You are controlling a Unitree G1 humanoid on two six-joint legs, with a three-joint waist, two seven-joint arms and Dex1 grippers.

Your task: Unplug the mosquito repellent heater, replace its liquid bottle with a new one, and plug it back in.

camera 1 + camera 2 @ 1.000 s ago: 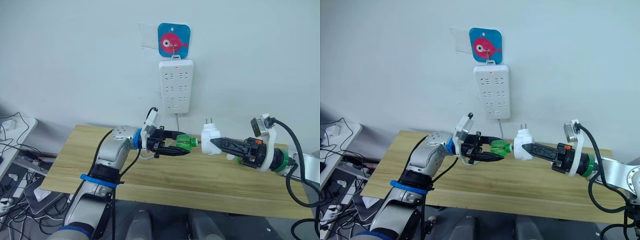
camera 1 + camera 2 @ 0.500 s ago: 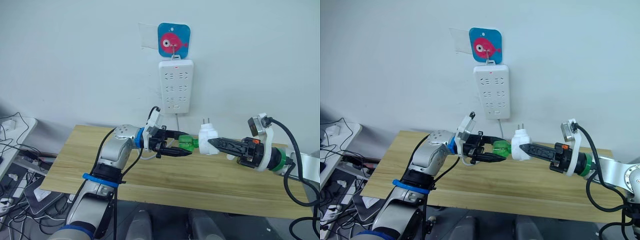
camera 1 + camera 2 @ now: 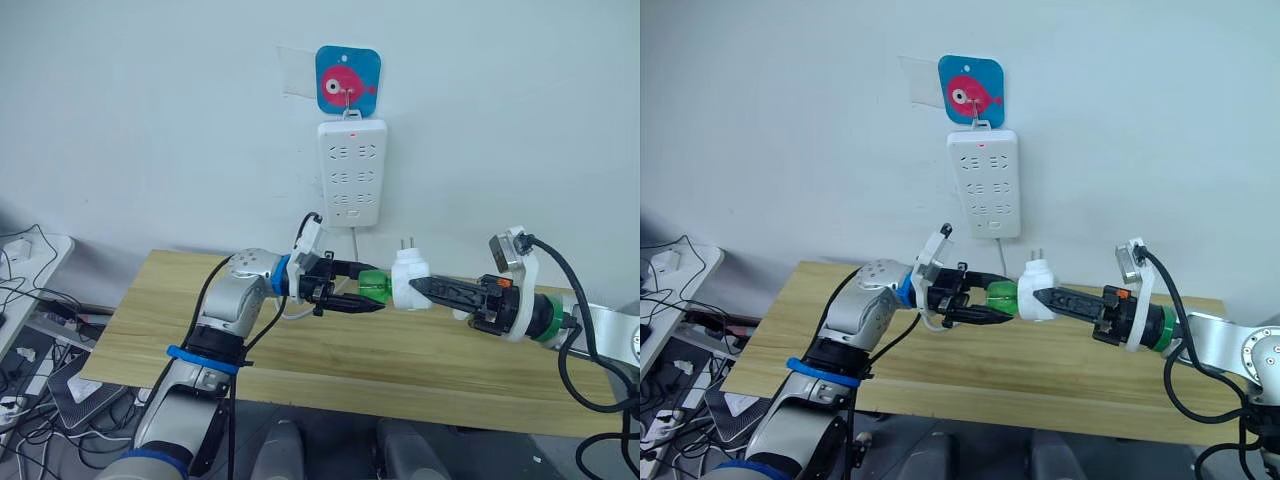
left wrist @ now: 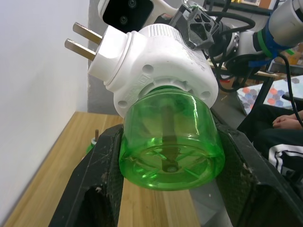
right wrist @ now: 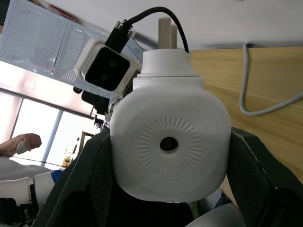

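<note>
Nearest the camera, above the wooden table (image 3: 330, 360), the mosquito repellent heater (image 3: 409, 280) was held in mid-air, clamped between the two black fingers of the right gripper (image 3: 425, 288), its two metal prongs pointing upward. A green liquid bottle (image 3: 371, 285) was gripped by the left gripper (image 3: 362, 290), whose fingers were closed on either side of it, and its neck was seen seated against the heater's underside in the left wrist view. The unplugging was judged to be done, since the heater was well apart from the power strip (image 3: 351, 172) hung on the wall behind. Whether the bottle was fully screwed home, or whether it was the new one, could not be told. Plugging the heater back into the strip was judged to be left.
</note>
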